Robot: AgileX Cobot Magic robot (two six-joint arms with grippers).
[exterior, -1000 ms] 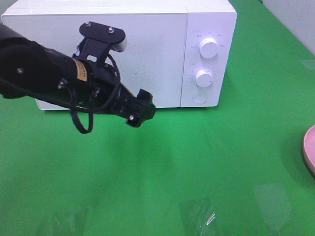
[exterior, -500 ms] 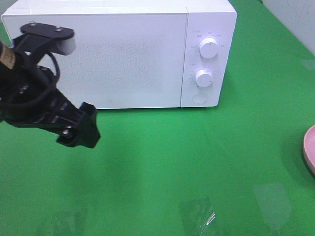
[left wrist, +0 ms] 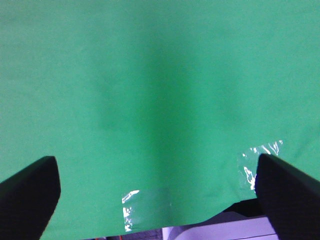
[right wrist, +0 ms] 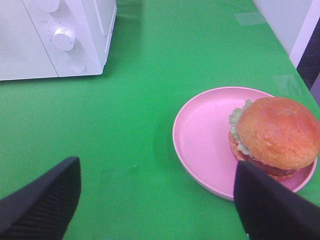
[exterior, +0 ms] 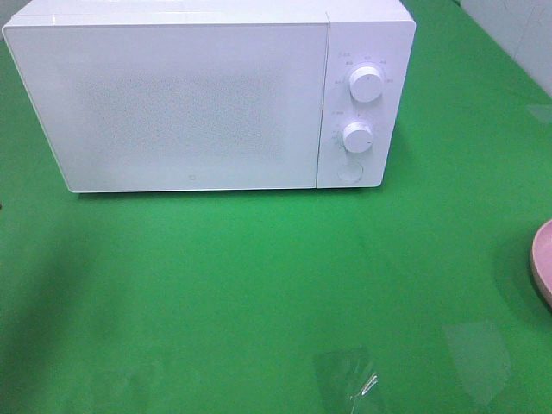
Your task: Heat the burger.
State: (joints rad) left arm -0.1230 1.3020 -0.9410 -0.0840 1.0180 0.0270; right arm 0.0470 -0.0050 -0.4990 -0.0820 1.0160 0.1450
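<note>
Microwave (exterior: pixel 207 99): white, door shut, standing at the 12 o'clock end of the green table (exterior: pixel 259 293) in the high view. Control panel on its right side carries an upper knob (exterior: pixel 366 84), a lower knob (exterior: pixel 357 136) and a round button (exterior: pixel 349 172) beneath them. Nothing stands before the door.

Pink plate (right wrist: pixel 210 140): round, on the table at about 3 o'clock from the microwave front, well apart from it. In the high view only its edge (exterior: pixel 543 263) shows at the right border.

Burger (right wrist: pixel 275 135): glossy brown bun, green lettuce frill, dark patty. It sits on the pink plate, toward the plate's side away from the microwave, touching the plate. Bare green cloth lies between the plate and the microwave.

Clear tape patches (exterior: pixel 349 379): shiny strips stuck on the cloth near the 6 o'clock edge of the high view; similar patches (left wrist: pixel 145 210) show in the left wrist view.

Left gripper (left wrist: pixel 155 192): fingers spread wide, nothing between them, above bare cloth near the table edge. Out of the high view.

Right gripper (right wrist: pixel 155 200): fingers spread, nothing held; one finger (right wrist: pixel 272 205) overlaps the plate's near rim and the burger's lower edge in its own view. Whether it touches either cannot be told.
</note>
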